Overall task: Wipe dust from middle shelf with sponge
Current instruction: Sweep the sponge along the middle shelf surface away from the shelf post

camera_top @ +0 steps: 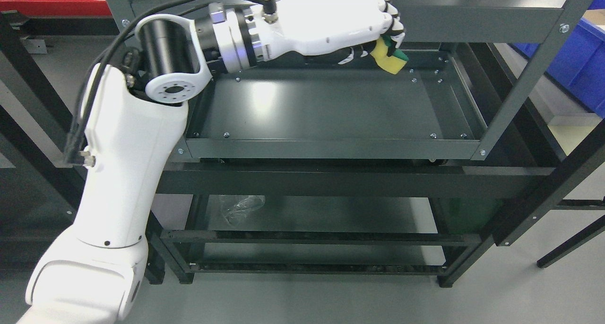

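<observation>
My left arm rises from the lower left and bends across the dark metal rack. Its white hand (pixel 378 36) is curled around a yellow sponge with a green scouring side (pixel 390 58). The sponge is held in the air in front of the top shelf's edge, clear of the middle shelf (pixel 331 106). The shelf is a dark grey tray with a raised rim and a dull sheen. My right arm is out of view.
The hand is in front of the top shelf's edge. A slanted rack post (pixel 529 73) stands at the right. Crumpled clear plastic (pixel 241 206) lies on the lower level. Blue bins (pixel 581 64) sit at the far right, and a red beam (pixel 52 3) at the upper left.
</observation>
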You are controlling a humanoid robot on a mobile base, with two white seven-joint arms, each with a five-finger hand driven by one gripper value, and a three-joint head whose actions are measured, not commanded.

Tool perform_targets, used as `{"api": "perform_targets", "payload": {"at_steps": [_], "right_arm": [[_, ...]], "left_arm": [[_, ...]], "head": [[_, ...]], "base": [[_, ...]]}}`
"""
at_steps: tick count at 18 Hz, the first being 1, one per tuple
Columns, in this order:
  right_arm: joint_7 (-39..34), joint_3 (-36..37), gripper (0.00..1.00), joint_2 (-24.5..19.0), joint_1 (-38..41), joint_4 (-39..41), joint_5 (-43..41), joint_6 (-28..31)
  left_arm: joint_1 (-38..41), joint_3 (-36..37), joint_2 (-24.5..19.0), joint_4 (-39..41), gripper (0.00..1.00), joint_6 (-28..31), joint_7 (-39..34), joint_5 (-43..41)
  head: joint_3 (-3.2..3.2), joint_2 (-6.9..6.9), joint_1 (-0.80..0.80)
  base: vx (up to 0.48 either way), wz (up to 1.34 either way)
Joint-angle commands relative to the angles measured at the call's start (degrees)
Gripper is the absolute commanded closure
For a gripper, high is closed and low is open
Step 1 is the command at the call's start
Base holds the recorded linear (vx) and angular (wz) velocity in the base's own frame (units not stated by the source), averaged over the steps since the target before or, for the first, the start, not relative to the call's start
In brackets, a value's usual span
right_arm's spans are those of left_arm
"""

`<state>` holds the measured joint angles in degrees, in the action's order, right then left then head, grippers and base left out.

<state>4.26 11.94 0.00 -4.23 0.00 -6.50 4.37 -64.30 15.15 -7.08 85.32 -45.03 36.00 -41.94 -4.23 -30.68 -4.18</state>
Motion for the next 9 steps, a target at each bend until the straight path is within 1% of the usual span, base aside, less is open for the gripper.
{"api": "perform_targets", "payload": {"at_steps": [1,3,5,7,8,9], "right_arm": [[-0.04,0.01,0.0,1.0,0.01,1.0,0.0,0.03],[-0.04,0.01,0.0,1.0,0.01,1.0,0.0,0.03],[-0.04,0.01,0.0,1.0,0.01,1.0,0.0,0.03],[-0.04,0.01,0.0,1.0,0.01,1.0,0.0,0.03],[-0.04,0.01,0.0,1.0,0.01,1.0,0.0,0.03],[-0.04,0.01,0.0,1.0,0.01,1.0,0.0,0.03]], "left_arm": [[5.76,-10.74,-22.77,5.73,0.99,0.03,0.21,15.72],[8.21,-13.81,-28.31,5.56,0.99,0.03,0.21,19.34],[11.9,-17.41,-32.71,5.12,0.99,0.03,0.3,22.15],[16.12,-21.46,-36.32,4.68,0.98,0.03,0.21,24.09],[18.57,-24.7,-38.34,4.59,0.98,0.03,0.21,25.15],[20.08,-26.73,-39.41,4.59,0.98,0.03,0.21,26.38]], "head": [[0.0,0.0,0.0],[0.0,0.0,0.0],[0.0,0.0,0.0],[0.0,0.0,0.0],[0.0,0.0,0.0],[0.0,0.0,0.0]], "base": [[0.0,0.0],[0.0,0.0],[0.0,0.0],[0.0,0.0],[0.0,0.0],[0.0,0.0]]}}
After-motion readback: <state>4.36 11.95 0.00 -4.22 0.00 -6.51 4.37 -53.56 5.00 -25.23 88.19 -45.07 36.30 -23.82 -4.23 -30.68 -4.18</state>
